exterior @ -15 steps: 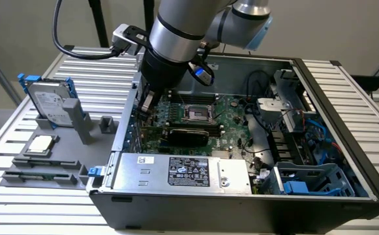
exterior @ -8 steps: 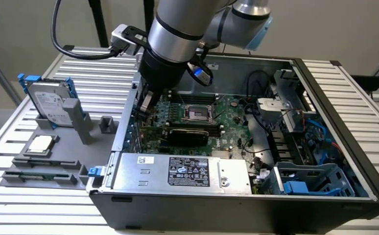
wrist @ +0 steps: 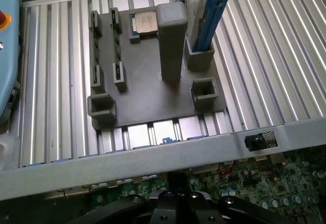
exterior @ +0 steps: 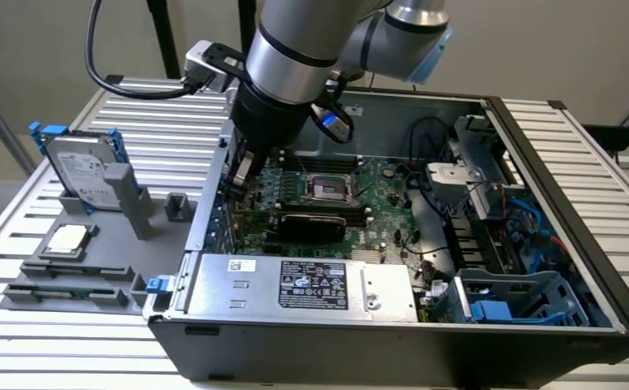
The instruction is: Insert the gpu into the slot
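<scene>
The gpu (exterior: 312,223), a small green card with a black cooler cover, lies low across the large green motherboard (exterior: 388,203) inside the open computer case. It sits just in front of the CPU socket (exterior: 331,185). The blue slot is hidden, apparently beneath the card. My gripper (exterior: 243,175) reaches down inside the case at the exterior view's left wall, close above the card's bracket end. Whether it touches the card I cannot tell. In the wrist view the gripper's black housing (wrist: 178,206) hangs over the motherboard edge (wrist: 265,183) beside the case wall (wrist: 153,165).
A silver power supply (exterior: 304,284) fills the case front, and a blue drive cage (exterior: 509,301) stands at the exterior view's right. Outside the case, a grey fixture plate (exterior: 76,276) (wrist: 142,107) holds a hard drive (exterior: 81,175), a CPU chip (exterior: 67,238) (wrist: 145,21) and a tall post (wrist: 172,40).
</scene>
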{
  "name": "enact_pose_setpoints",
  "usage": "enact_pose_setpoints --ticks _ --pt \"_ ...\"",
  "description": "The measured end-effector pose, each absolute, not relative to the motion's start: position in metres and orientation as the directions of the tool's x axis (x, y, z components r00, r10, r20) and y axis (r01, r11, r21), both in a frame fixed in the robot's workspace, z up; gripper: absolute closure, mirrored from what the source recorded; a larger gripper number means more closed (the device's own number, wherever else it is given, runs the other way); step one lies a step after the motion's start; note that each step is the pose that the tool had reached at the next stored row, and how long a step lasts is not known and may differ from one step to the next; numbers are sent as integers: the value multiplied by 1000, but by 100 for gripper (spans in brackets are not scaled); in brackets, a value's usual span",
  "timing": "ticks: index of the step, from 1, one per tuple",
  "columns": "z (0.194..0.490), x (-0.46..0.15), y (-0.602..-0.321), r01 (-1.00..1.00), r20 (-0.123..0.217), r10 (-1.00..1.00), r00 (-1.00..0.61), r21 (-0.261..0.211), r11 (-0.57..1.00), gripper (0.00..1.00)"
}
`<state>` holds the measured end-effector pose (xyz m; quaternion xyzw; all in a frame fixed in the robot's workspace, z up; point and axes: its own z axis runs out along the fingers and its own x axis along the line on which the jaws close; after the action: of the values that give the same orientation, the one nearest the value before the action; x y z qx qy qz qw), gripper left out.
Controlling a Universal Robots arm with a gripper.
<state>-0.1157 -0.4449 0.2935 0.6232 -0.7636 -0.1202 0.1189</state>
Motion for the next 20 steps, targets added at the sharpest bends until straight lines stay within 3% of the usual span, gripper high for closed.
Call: enact_pose_setpoints --ticks 4,20 --pt "298 -111 -445 -926 31 -980 -195 322 194 89" --pt "298 -93 -445 -978 -25 -980 -196 76 193 89"
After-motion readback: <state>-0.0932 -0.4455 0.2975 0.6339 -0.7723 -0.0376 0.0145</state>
